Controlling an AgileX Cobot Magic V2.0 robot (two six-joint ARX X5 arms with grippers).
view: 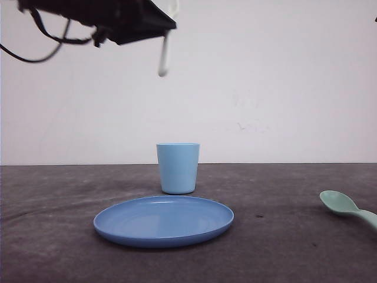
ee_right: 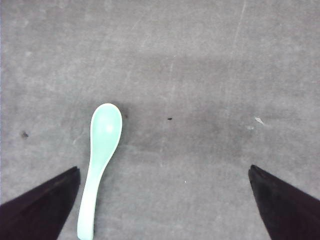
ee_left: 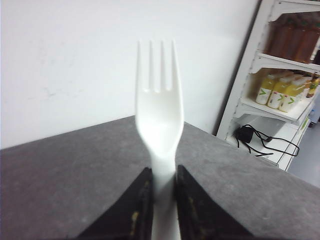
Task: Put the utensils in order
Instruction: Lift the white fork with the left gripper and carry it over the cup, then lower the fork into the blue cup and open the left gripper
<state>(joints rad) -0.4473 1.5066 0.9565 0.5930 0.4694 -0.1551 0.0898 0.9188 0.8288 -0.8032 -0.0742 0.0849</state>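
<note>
My left gripper (ee_left: 163,172) is shut on the white fork (ee_left: 159,117), pinching its handle with the tines standing up beyond the fingers. In the front view the gripper (view: 166,26) hangs high at the upper left, and the fork's handle (view: 164,56) points down, well above the light blue cup (view: 178,168). The mint-green spoon (view: 347,209) lies flat on the table at the right edge. My right gripper (ee_right: 164,172) is open above the table, and the spoon (ee_right: 100,160) lies just inside one finger.
A round blue plate (view: 164,221) sits in front of the cup on the dark grey table (view: 53,236). A white wall stands behind. A shelf with bottles (ee_left: 285,85) and a black cable (ee_left: 260,142) stand beyond the table's far corner.
</note>
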